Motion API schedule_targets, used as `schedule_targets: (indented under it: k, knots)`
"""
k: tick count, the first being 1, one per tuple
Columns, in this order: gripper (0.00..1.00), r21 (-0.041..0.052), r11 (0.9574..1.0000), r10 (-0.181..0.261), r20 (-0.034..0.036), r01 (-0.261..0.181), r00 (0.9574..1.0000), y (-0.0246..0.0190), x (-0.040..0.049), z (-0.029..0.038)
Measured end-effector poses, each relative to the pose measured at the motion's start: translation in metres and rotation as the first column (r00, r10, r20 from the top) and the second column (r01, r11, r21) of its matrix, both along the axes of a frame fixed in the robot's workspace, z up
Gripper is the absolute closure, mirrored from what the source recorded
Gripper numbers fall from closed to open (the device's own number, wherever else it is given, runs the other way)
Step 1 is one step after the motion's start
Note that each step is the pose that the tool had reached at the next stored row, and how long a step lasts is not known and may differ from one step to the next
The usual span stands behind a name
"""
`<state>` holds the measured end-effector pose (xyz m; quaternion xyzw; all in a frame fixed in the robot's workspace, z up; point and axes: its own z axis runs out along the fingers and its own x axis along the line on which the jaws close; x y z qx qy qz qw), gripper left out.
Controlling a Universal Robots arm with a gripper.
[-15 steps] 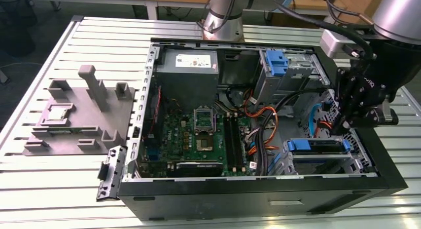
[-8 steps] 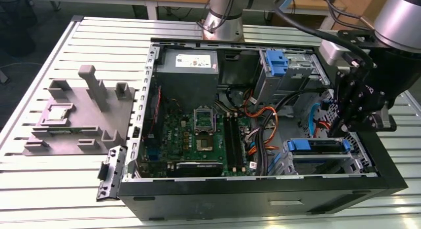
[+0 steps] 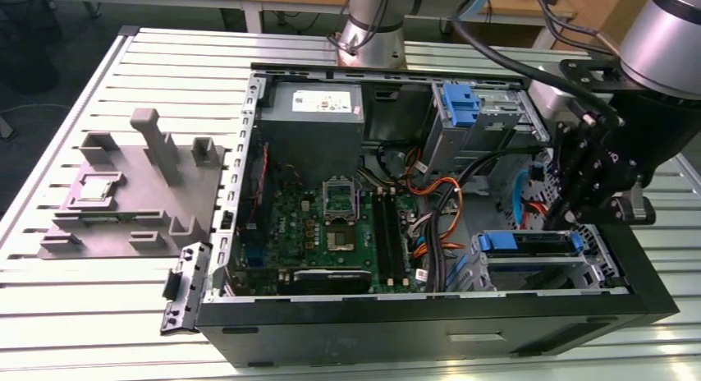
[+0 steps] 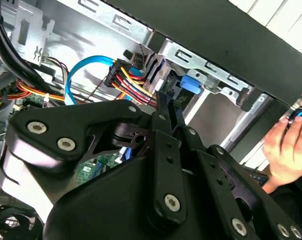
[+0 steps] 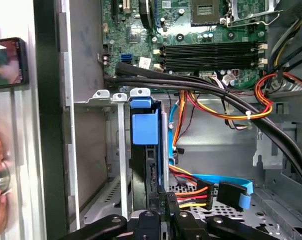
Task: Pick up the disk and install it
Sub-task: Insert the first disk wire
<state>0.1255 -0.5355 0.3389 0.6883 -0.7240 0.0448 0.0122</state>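
**Disk seated in the drive cage, gripper closed at its edge**

Nearest in both wrist views is the black gripper (image 5: 160, 200), its two slim fingers (image 4: 163, 107) drawn together with no visible gap. In the first wrist view they meet at the near edge of the disk (image 5: 143, 165), though whether they actually pinch it cannot be told. The disk stands on edge inside the metal drive cage (image 5: 118, 150), its blue rail (image 5: 145, 127) facing out of the slot. Just beside it hangs a bundle of red, yellow and orange power wires (image 5: 193, 192) and a blue data cable (image 5: 230, 181).

In the exterior view the gripper (image 3: 572, 213) hangs above the lower drive bay (image 3: 531, 254) at the exterior view's right side of the open computer case (image 3: 438, 323). Farther in lie the green motherboard (image 3: 328, 225) and the grey power supply (image 3: 312, 110).

Outside the case, a person's hand (image 4: 285, 145) holds a small blue object. Beyond, on the slatted table (image 3: 164, 61), sits a grey fixture (image 3: 131, 192).
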Motion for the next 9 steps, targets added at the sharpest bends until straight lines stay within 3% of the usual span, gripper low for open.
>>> schedule_targets:
  k: [2,9]
  knots:
    - [0.83,0.0087,1.0,0.0,0.0003,0.0,1.0,-0.0012,-0.0006,-0.001]
    - [0.83,0.0092,0.9999,-0.013,0.0003,0.013,0.9999,-0.0058,-0.0007,-0.0023]
